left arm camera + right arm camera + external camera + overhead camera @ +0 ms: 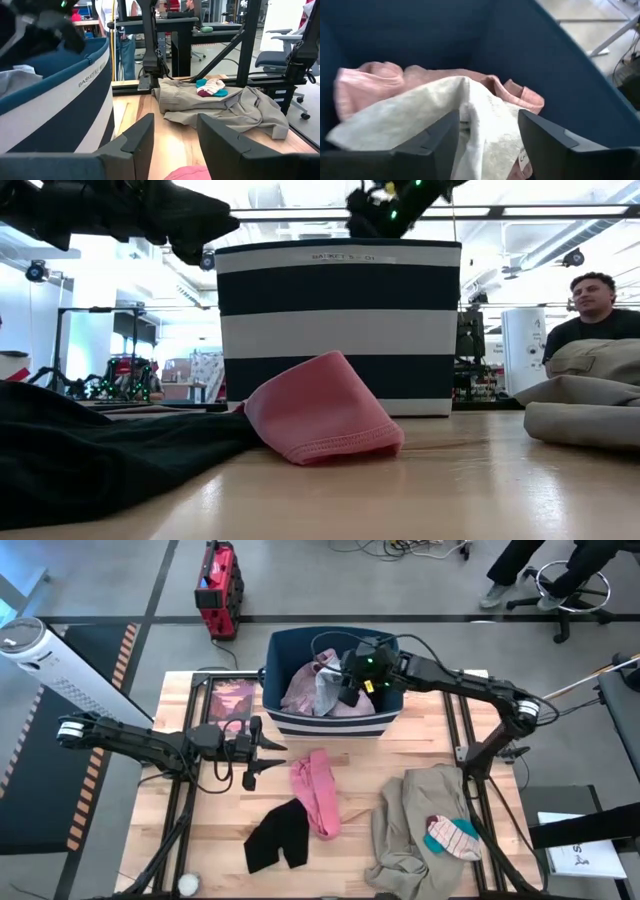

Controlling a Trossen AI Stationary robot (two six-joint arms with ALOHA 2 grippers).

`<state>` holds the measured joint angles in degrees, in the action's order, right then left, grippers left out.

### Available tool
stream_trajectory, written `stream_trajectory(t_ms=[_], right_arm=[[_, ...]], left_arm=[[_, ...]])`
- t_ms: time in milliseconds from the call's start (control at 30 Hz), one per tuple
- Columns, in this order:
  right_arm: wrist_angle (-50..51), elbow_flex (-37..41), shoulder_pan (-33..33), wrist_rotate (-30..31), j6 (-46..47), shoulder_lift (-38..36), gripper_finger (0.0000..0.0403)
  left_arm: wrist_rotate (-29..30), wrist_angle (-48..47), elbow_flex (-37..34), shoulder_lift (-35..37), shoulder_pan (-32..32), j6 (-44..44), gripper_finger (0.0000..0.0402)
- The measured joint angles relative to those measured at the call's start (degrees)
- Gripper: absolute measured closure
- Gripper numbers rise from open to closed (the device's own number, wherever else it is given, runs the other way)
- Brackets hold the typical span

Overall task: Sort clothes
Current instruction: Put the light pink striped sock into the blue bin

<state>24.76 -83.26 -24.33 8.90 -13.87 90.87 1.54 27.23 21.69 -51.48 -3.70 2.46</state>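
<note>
Nearest the table's front edge, a black piece (275, 837) is lying flat, with a pink piece (318, 792) stretching beside it toward the bin; in the low view its rolled end (322, 420) is sitting right in front of the striped wall. Off to the right a khaki garment (420, 820) is sprawling in a heap, and a striped sock (452, 837) is resting on top of it. The left gripper (266, 760) is hovering over bare wood just left of the pink piece, its fingers (135, 145) standing apart with nothing between them. A dark pink-printed book (230, 700) is lying flat behind that arm, just beside the bin. The navy bin (300, 725) is standing at the far middle of the table, its wall blocking any level look inside. The right gripper (350, 690) is reaching down into it, its fingers (442, 137) spread open around a pale grey cloth (420, 117) that is draping over a pale pink shirt (375, 82). Beyond the table, a person (600, 315) is sitting in the room.
</note>
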Motion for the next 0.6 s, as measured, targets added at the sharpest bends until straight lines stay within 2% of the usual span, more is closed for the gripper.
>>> stream_trajectory(t_ms=[100, 167, 267, 500, 600], right_arm=[[1.22, 0.0, 1.53, 0.14, 0.16, -3.0, 0.0203], [2.77, 0.0, 2.82, 0.24, -0.38, -4.98, 0.0213], [5.28, 0.0, 4.83, 0.31, -0.08, -7.98, 0.0253], [15.91, -0.02, 10.85, 0.31, 3.7, -14.0, 0.0388], [20.23, 0.0, 14.42, 0.14, 7.16, -15.57, 0.039]], left_arm=[[0.0, -0.29, 0.0, 0.0, 0.0, 0.0, 0.0281], [0.0, -0.32, 0.0, 0.0, 0.0, 0.0, 0.0291], [0.0, -0.31, 0.0, 0.0, 0.0, 0.05, 0.0307], [0.52, -0.29, 0.0, 0.0, 0.0, 0.22, 0.0327], [0.55, -0.27, 0.0, 0.0, 0.0, 0.24, 0.0327]])
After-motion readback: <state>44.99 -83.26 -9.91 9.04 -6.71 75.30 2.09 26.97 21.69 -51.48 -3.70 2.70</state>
